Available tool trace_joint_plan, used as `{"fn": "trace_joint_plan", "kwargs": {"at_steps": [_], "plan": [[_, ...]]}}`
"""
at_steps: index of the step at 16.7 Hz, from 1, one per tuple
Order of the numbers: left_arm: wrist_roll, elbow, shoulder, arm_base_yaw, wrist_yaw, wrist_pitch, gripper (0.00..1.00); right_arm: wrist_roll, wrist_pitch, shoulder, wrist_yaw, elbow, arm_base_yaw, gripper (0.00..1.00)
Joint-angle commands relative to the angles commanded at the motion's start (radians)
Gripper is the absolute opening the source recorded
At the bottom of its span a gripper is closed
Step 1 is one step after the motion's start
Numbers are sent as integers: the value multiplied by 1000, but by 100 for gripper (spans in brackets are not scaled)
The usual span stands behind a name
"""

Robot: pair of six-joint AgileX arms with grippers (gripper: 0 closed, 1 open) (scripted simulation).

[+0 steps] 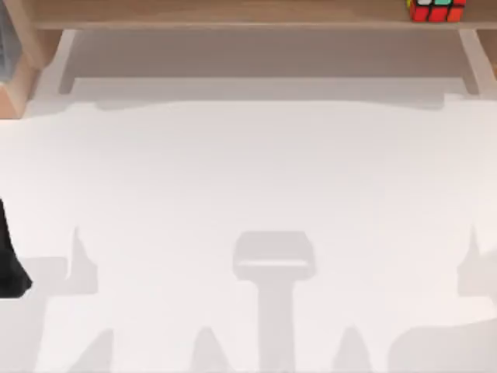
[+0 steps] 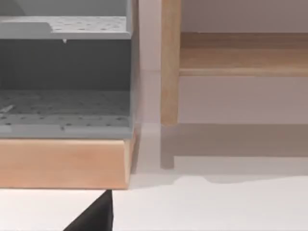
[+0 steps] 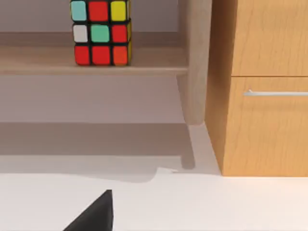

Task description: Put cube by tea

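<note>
From above, I see the cube point(image 1: 437, 9) on the wooden shelf point(image 1: 233, 14) along the far edge of the white table point(image 1: 248, 202), toward the table's right end. The picture's upper border cuts it off, so I see its lower rows: red stickers, with green and a little yellow above them. In the right wrist view the cube point(image 3: 100, 32) stands upright on the shelf board point(image 3: 91, 61), its top row partly cut by the frame. The face turned to the camera reads pale blue, red and yellow on the top row, white, green and red in the middle, and red, red, orange along the bottom. It stands apart from the shelf's upright post point(image 3: 195, 62); beyond that post is a wooden cabinet front point(image 3: 264, 86) with a metal bar handle point(image 3: 276, 93).

A dark shape at the top view's left edge is part of my left arm point(image 1: 9, 256), mostly cut off. Each wrist view shows one black wedge at its lower edge, a piece of that arm's gripper: the left gripper point(image 2: 94, 216) and the right gripper point(image 3: 94, 214). Too little shows, so I cannot tell how wide either pincer stands or whether it grasps anything.

The left wrist view faces a grey perforated rack point(image 2: 65, 77) on a wooden base point(image 2: 65, 163), beside a shelf post point(image 2: 170, 62).
</note>
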Motion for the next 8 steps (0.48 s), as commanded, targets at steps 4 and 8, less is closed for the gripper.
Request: {"fn": "trace_joint_plan", "kwargs": {"at_steps": [4, 8], "plan": [[0, 0, 0, 0, 0, 0, 100, 0, 18, 30, 3, 15, 6, 100], [0, 0, 0, 0, 0, 0, 100, -2, 120, 202, 31, 101, 29, 100]]}}
